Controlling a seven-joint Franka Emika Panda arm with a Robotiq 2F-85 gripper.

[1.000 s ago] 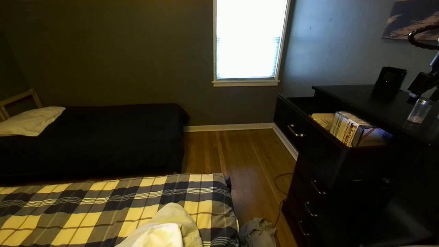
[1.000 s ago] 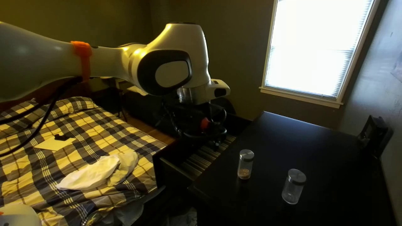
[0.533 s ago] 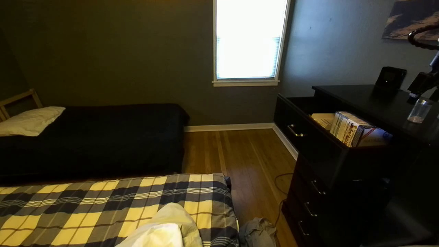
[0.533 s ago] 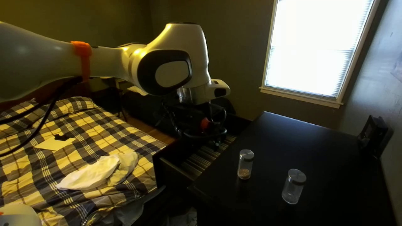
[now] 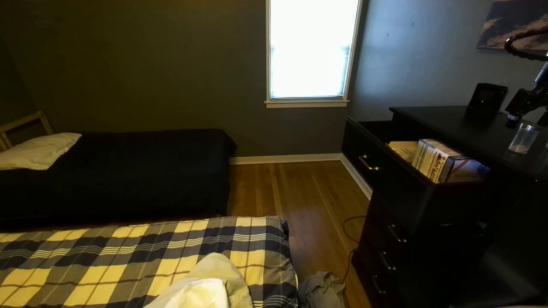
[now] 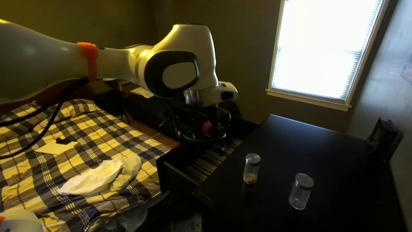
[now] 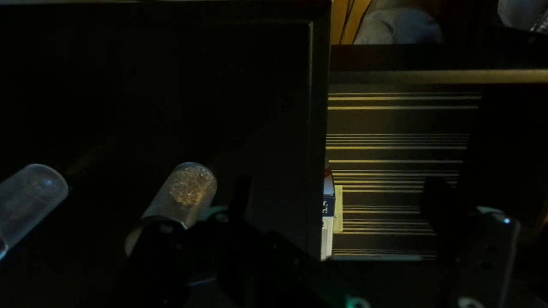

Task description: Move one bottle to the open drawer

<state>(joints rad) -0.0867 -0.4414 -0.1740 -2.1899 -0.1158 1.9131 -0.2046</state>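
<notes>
fingers stand apart, drawer showing between them; the nearer bottle is upright, left of them in the wrist view.

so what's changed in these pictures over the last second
The arm has shifted slightly rightward in an exterior view; the gripper has edged leftward in an exterior view. Nothing was grasped or released. The bottle with brown bits, the other bottle and the open drawer stayed put.

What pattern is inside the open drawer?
Inside the drawer: yellowish stripes on dark, clearest in the wrist view.
</notes>
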